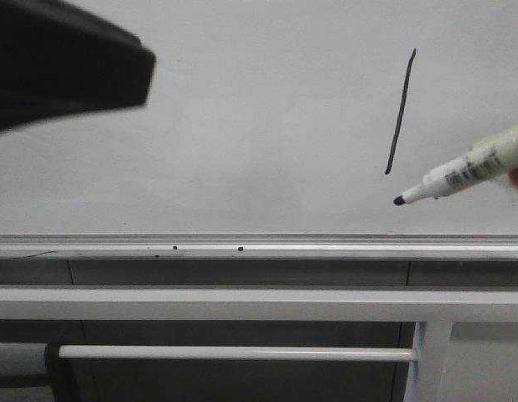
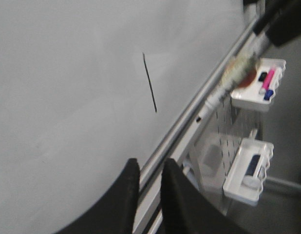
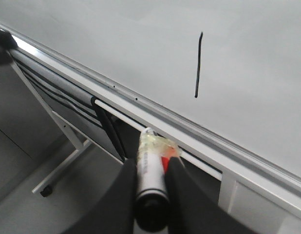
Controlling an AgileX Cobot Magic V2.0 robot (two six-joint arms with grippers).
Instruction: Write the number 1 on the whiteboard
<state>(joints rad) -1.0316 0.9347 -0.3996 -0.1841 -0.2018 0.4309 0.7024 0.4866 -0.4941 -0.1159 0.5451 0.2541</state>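
The whiteboard carries the number 1, a thin black, slightly slanted stroke. The stroke also shows in the left wrist view and the right wrist view. My right gripper is shut on a white marker pen. In the front view the marker comes in from the right, its uncapped black tip just below and beside the stroke's lower end, seemingly off the board. My left gripper has its jaws nearly together and holds nothing, in front of the board. It is the dark blur at top left.
The silver edge rail with small dark holes runs under the board, white horizontal bars below it. Two white trays with markers hang on a perforated panel beside the board. A stand leg reaches the floor.
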